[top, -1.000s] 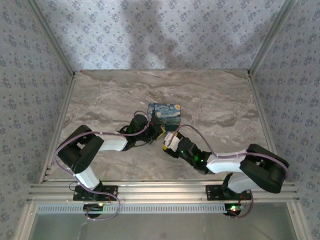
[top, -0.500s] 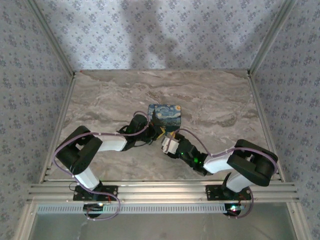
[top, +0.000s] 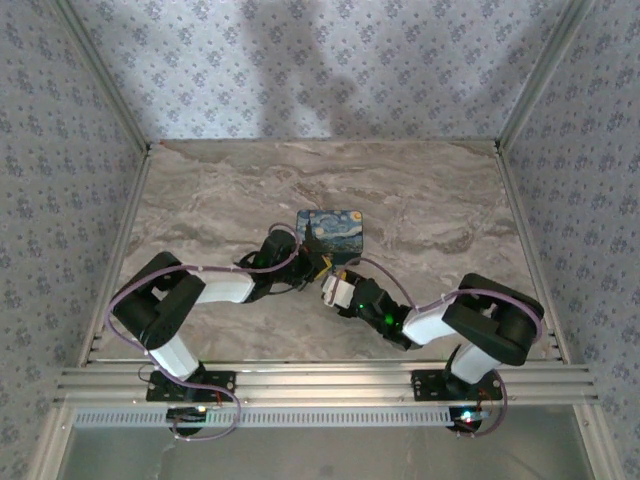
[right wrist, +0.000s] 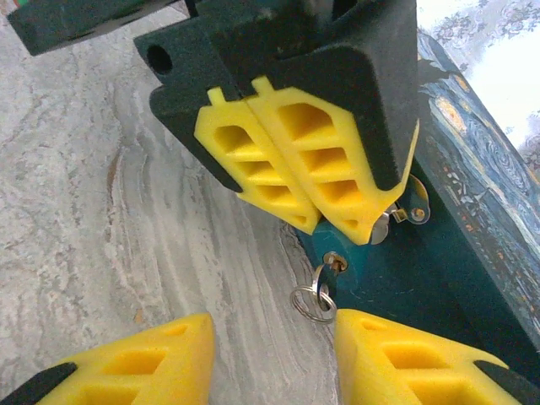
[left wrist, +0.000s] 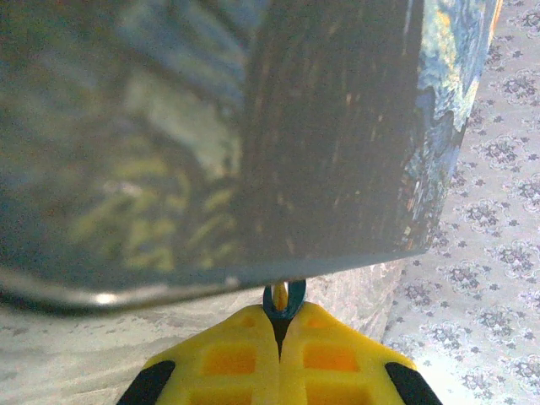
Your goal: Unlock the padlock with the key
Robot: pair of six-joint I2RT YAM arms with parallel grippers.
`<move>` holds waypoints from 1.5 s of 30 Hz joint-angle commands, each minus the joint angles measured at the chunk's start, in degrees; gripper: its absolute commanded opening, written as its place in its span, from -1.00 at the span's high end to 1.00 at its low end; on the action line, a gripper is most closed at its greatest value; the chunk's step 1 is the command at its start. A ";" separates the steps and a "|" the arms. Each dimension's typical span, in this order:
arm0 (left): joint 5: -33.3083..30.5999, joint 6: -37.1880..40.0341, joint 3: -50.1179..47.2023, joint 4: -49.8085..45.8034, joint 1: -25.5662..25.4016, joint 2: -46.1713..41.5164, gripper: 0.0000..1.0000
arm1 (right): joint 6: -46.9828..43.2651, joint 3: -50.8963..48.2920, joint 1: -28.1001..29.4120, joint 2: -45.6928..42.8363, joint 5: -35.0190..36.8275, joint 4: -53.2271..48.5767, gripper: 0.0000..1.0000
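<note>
The box [top: 332,228] sits mid-worktop [top: 450,200]. Against its near wall, the left gripper [top: 318,262] has its fingers [right wrist: 287,160] closed on the padlock [left wrist: 284,301]. The key [right wrist: 335,264] juts out just beneath them, its ring [right wrist: 314,302] hanging below. The right gripper [right wrist: 274,333] faces it from the near side, its fingers [right wrist: 143,359] standing apart, one on each side of the ring.

Stretches the left arm [top: 215,288] low and forward from its base, elbow folded back at the near left, wrist angled toward the centre. Holds the left gripper [left wrist: 283,321] with its yellow fingers [left wrist: 236,359] pressed flat together. Folds the right arm [top: 480,325] tightly at the near right, forearm pointing left and inward. Sets the right gripper [right wrist: 274,333] facing the left one, yellow fingers [right wrist: 135,363] standing apart. Seems, from above, to bring the two grippers almost tip to tip.
</note>
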 commanded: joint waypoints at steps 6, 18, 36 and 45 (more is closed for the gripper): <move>-0.01 -0.21 1.69 0.64 -0.53 -1.42 1.00 | 1.41 1.75 -0.40 2.09 1.40 3.42 0.23; 0.09 -0.11 1.75 0.79 -0.83 -1.27 1.00 | 3.64 2.61 -0.83 3.65 2.59 5.23 0.45; 0.17 -0.13 1.84 1.07 -1.13 -1.02 1.00 | 14.89 2.62 -2.17 2.67 6.08 5.08 1.00; -0.75 1.84 1.67 -0.27 -1.10 -0.79 0.89 | 27.52 1.47 -2.24 3.78 4.53 5.49 1.00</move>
